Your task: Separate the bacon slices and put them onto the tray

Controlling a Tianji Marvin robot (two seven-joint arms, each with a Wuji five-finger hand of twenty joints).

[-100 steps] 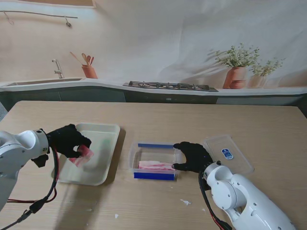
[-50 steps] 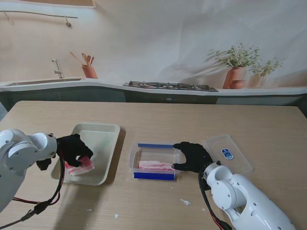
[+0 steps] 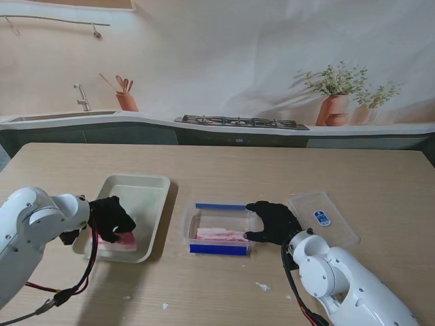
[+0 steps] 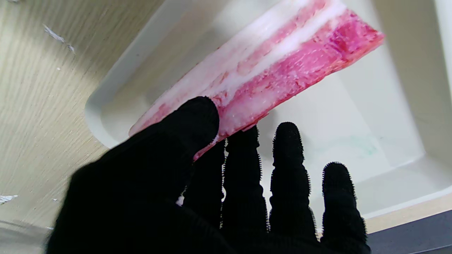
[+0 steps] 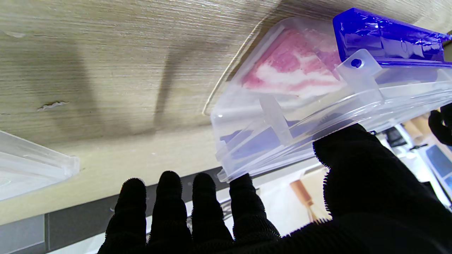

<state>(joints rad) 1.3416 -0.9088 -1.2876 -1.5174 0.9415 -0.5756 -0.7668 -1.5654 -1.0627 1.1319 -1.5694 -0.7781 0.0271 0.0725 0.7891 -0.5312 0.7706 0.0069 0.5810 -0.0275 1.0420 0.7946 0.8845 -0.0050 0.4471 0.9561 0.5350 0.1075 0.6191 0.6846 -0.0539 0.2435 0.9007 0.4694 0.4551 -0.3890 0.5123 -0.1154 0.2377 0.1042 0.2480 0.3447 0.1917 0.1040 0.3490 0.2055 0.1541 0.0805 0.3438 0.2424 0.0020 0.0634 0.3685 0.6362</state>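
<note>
Since a second ago, the left hand (image 3: 112, 216) has come down and toward me with its bacon slice (image 4: 268, 67), which now hangs low over the near end of the tray (image 3: 151, 197), apparently so it can be laid flat. Thumb and fingers (image 4: 243, 155) pinch one end of the slice; the other fingers are spread. Across the surface (image 3: 285, 170), the right hand (image 3: 273, 221) has not moved: its thumb and fingers rest on the rim of the clear container (image 5: 282, 116), likely bracing it. More bacon (image 5: 293, 68) remains inside, and the lid (image 3: 325, 216) lies just right of it.
</note>
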